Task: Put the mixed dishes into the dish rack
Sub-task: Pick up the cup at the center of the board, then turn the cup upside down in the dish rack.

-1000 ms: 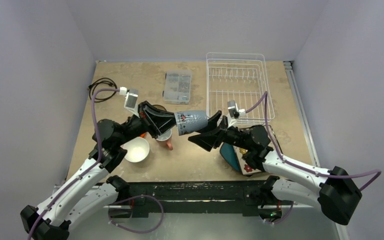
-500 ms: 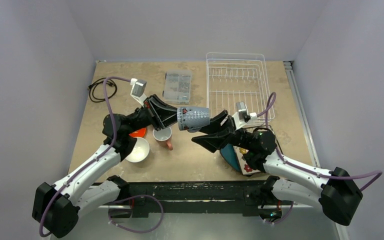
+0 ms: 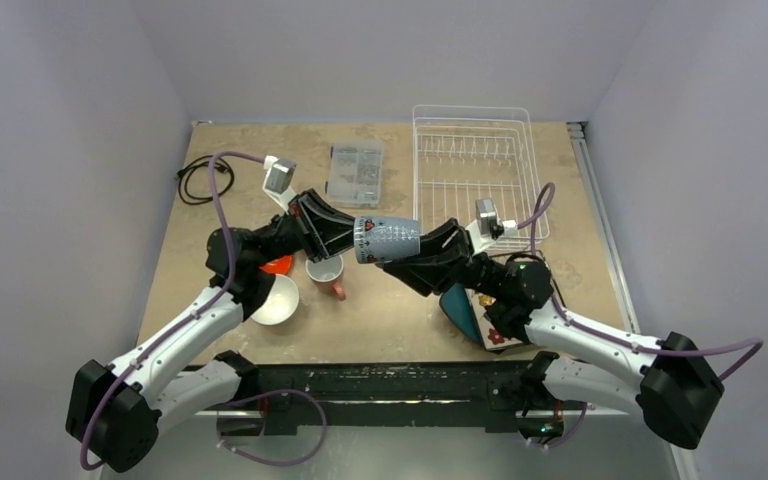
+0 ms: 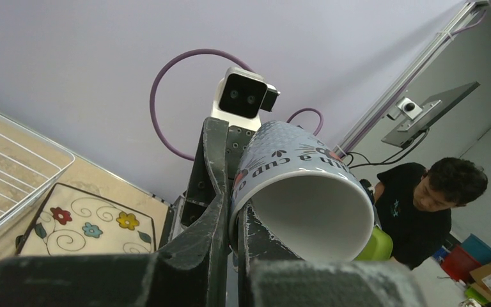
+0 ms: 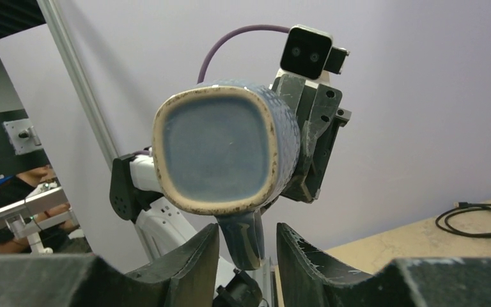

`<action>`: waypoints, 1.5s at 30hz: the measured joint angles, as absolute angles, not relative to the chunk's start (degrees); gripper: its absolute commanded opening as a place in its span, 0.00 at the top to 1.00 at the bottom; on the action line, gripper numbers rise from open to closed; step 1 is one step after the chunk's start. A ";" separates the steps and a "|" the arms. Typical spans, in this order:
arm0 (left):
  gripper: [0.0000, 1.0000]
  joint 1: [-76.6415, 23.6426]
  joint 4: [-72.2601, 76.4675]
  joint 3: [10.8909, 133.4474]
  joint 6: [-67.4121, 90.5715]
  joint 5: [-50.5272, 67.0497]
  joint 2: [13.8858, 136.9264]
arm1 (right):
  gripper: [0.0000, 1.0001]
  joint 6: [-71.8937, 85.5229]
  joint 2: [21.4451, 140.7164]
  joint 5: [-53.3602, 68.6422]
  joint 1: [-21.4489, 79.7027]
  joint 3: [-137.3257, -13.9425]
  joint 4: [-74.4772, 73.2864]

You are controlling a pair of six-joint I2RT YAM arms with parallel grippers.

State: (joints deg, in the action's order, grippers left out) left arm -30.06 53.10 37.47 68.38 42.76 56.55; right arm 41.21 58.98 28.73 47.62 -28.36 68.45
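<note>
Grey-blue ceramic mug [image 3: 388, 239] up in the air over the middle of the table, lying on its side, and we have a handover on! The left gripper [image 3: 357, 240] is clamped on the rim, one finger inside the mouth and one outside. That leaves the base and the handle [image 5: 241, 240] free at the 3 o'clock end. The right gripper [image 3: 412, 252] comes in from that side with its fingers parted either side of the down-hanging handle. We see a sliver of gap there, so we judge it not clamped yet.

Why pass it across? The white wire dish rack [image 3: 526, 160] sits at 1 o'clock, on the right arm's side, with nothing in it.

Below the mug, at 8 o'clock, wait the salmon-pink mug [image 3: 326, 270], the white bowl [image 3: 274, 298] and the orange bowl [image 3: 278, 265]. Under the right arm, at 5 o'clock, lie the square dark teal plate [image 3: 457, 305] and the square cream floral plate [image 3: 490, 325]. The clear plastic compartment box [image 3: 356, 172] at 12 o'clock sits just beside the rack. We reckon it is no obstacle to the swing over.
</note>
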 measured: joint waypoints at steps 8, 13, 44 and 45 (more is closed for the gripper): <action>1.00 -29.98 52.58 37.47 68.84 42.39 56.66 | 1.00 40.88 58.98 26.44 47.72 -29.93 67.33; 0.62 -29.85 44.31 39.22 66.70 40.88 55.83 | 1.00 40.51 57.87 24.62 47.55 -30.13 63.64; 0.00 -30.06 -17.30 64.75 8.64 -3.88 50.70 | 1.00 24.47 82.06 -38.79 38.74 -72.73 -22.24; 0.00 -30.09 -17.26 63.81 7.68 -3.11 51.86 | 1.00 23.94 83.70 -37.98 37.93 -74.06 -22.33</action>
State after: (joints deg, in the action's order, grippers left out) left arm -30.09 -17.26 63.81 7.68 -3.11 51.86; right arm 23.94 83.70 -37.98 37.93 -74.06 -22.33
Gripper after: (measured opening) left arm 0.998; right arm 0.122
